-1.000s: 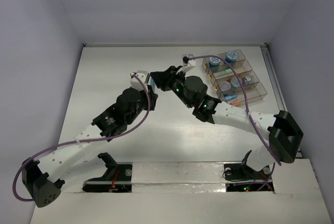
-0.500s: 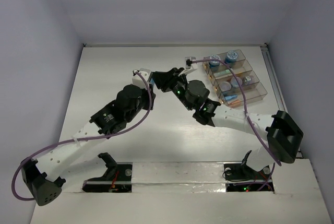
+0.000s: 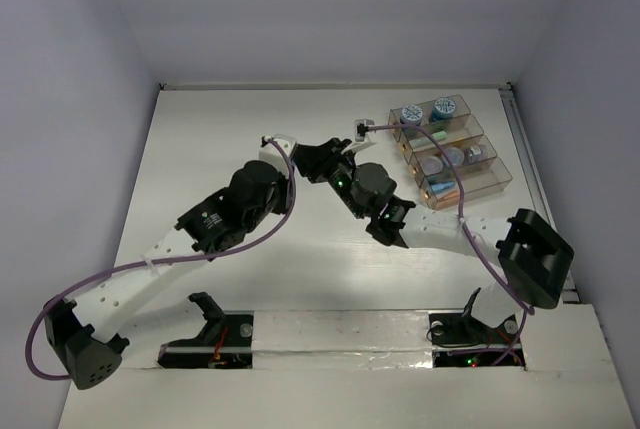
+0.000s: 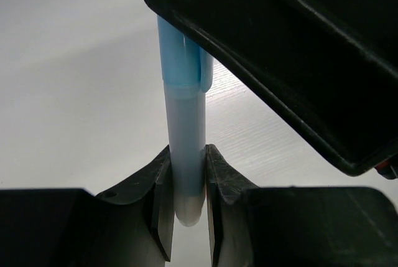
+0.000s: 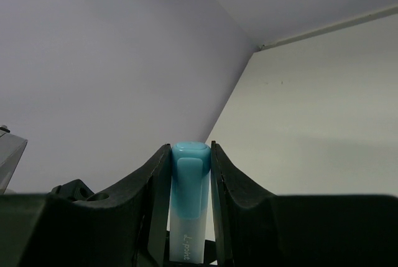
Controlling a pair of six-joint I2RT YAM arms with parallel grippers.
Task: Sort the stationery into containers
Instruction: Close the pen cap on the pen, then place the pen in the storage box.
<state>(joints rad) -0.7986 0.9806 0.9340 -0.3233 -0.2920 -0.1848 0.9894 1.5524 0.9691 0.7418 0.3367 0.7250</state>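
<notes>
A short light-blue plastic stick (image 4: 185, 149), pale along the barrel and capped in deeper blue, is held clear of the white table (image 3: 220, 119), over its middle and somewhat toward the far edge. It is clamped at both ends at once. The left gripper (image 4: 185, 208) is closed on the rounded barrel end, and the right gripper (image 5: 189, 173) is closed on the cap.

The stick is judged light, stiff and smooth-skinned, so little squeeze is needed, yet it may pivot or slide if pinched only near a tip. A hold across the barrel, square to its length, is judged safest. The cap is a poorer place, since a pull could draw it off. One grip should be loosened only while the other is firm.

In the left wrist view most of the barrel is shown, with the black body of the right gripper over the cap and the table beneath, but no bins. In the right wrist view only the cap and a printed mark on the barrel are shown, against wall and table. Only in the top view is the stepped rack of four clear smoky plastic bins (image 3: 492, 177) seen, by the far right corner and well apart from the stick, with blue round rolls (image 3: 411, 115) in its farthest bin. There the stick itself is hidden between the two wrists.
</notes>
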